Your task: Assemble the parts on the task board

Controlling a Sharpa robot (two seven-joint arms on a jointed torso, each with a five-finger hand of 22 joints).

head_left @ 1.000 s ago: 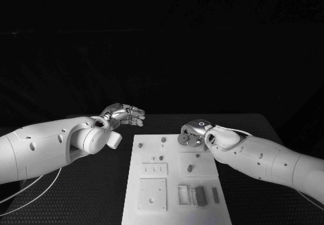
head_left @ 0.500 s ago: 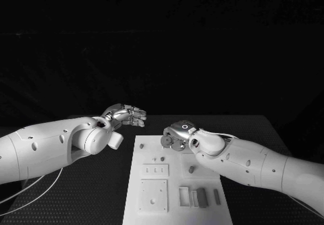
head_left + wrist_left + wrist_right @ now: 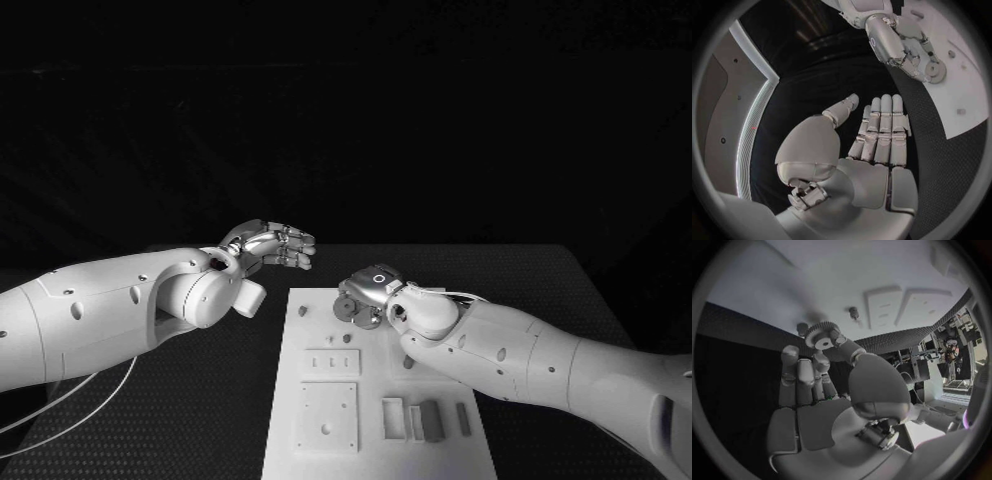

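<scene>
The white task board (image 3: 325, 452) lies in the middle of the black table. My right hand (image 3: 368, 294) hovers over the board's far end and pinches a small toothed gear (image 3: 823, 336) between thumb and fingers; the same gear (image 3: 934, 70) hangs just above the board (image 3: 970, 95) in the left wrist view. Two short pegs (image 3: 853, 312) stand on the board close to the gear. My left hand (image 3: 268, 245) is off the board's far left corner, fingers straight and together (image 3: 879, 131), thumb apart, holding nothing.
Nearer me the board carries two square plates (image 3: 327, 414), a block with small slots (image 3: 330, 361) and several upright bars (image 3: 427, 419). A peg (image 3: 300, 310) stands near the far left edge. Black matting (image 3: 202, 420) flanks the board on both sides.
My right hand has carried the gear leftward across the board's far end, from near the right edge toward the middle. The left hand has stayed put.
</scene>
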